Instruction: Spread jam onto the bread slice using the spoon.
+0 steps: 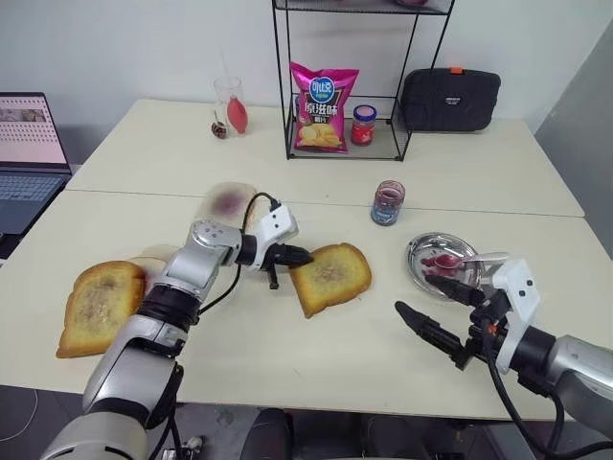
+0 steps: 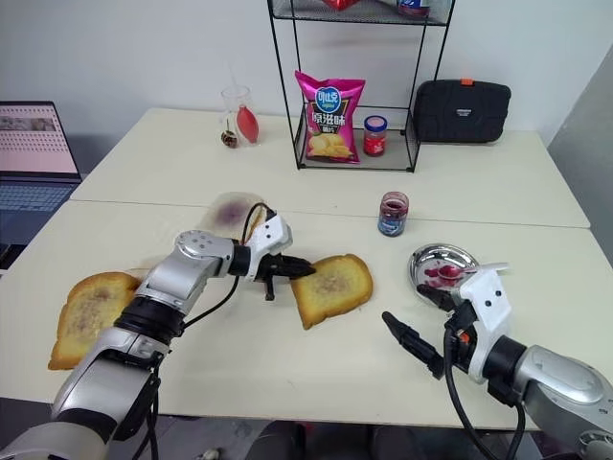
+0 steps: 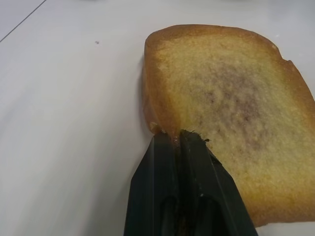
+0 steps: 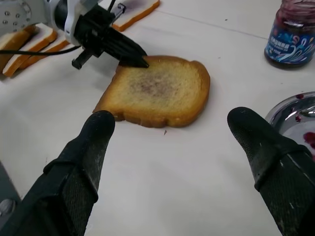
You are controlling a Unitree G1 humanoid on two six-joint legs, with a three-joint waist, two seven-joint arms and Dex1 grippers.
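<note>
You can make out Chinese characters in a blue oval on the pink chip bag [image 1: 323, 107] at the far shelf rack; the jam jar's [image 1: 387, 202] blue label carries print too small to read.

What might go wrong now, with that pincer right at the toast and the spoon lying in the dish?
The shut left pincer touches the golden-brown toasted bread slice at its edge; it may push it askew. The open right pincer holds nothing; the slim whitish spoon could slide in the round metal dish when grabbed.
</note>
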